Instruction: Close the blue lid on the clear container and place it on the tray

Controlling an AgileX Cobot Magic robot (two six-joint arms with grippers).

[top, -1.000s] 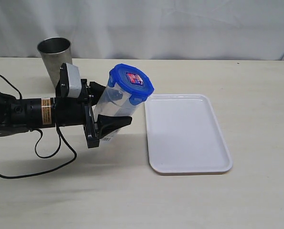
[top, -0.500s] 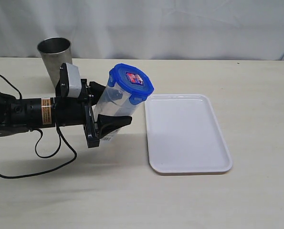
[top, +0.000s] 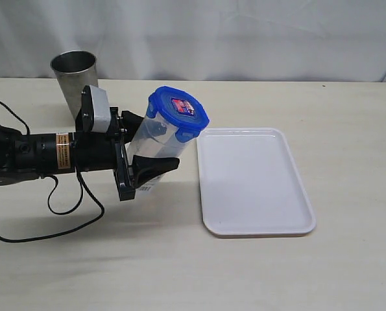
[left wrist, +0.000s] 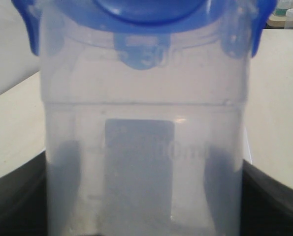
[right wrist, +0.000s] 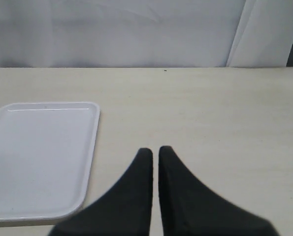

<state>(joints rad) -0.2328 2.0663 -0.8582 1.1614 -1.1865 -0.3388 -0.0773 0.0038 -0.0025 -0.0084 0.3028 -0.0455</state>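
- Clearly, my left gripper (top: pixel 160 142) is grasping the clear container (top: pixel 155 139) around its lower half, one finger on each side wall.
- My container leans, its top tipped toward the tray (top: pixel 254 184). It is just beside the tray's long edge, near the far corner, and not on the tray.
- Whether its base touches the table (top: pixel 244 272) I cannot tell; my lower finger (top: pixel 157 165) and a white label cover that part.
- On the container's mouth sits the blue lid (top: pixel 178 110), with its sticker facing up. One tab at the front hangs down over the rim. The tabs at the back are hidden, so I cannot say that all are snapped.
- From my left wrist the container (left wrist: pixel 146 147) fills almost the whole picture. The lid (left wrist: pixel 151 10) is cut off at the edge, my fingers (left wrist: pixel 13 201) are only dark corners, and the printed marks are too blurred to read well. A grey rectangle shines through the wall.
- My left arm (top: pixel 37 155) is cut off at the picture's border.
- My right gripper (right wrist: pixel 155 150) shows only in its own wrist view. Its fingers are clenched together, with a thin slit between them and nothing inside. It is near the tray (right wrist: pixel 38 152) but apart from its rim, and that tray is cut off at the border.
- A steel cup (top: pixel 74 74) stands well apart from the tray, beyond the container; my wrist hides its base.
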